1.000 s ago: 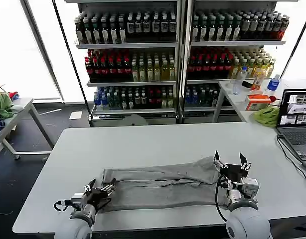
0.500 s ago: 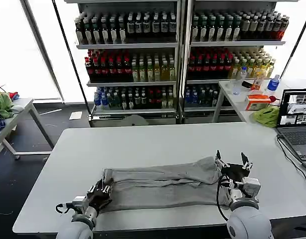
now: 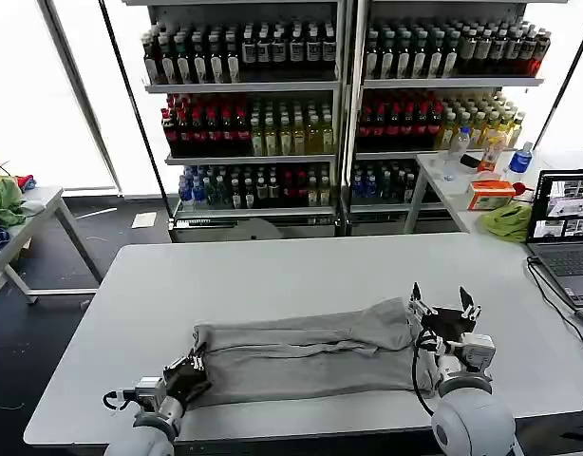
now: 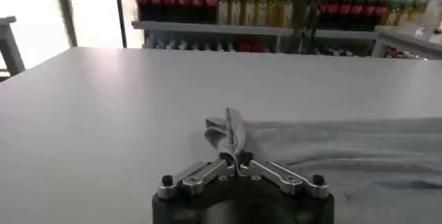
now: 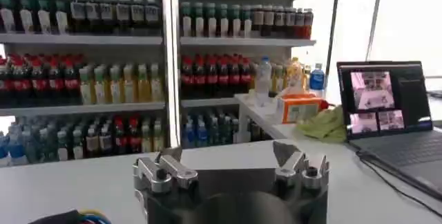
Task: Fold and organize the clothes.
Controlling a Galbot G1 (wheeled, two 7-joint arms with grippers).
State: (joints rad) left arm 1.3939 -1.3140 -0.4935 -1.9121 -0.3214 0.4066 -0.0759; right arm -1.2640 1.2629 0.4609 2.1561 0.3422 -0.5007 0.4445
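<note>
Left gripper point(image 3: 187, 373) pinches shirt point(image 3: 310, 351) by its far-left corner, pulling it left; right gripper point(image 3: 441, 309) spread, free.

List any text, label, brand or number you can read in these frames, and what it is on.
None can be read.
Bottles on the shelves: labels too small.
Laptop screen: pictures, no readable words.
Orange box on the side table: print blurred.
Grey shirt on the table: no print showing.

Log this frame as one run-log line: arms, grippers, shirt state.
left gripper: shut on grey shirt, by far-left corner | right gripper: open, raised by shirt's right end | shirt: folded lengthwise on table
</note>
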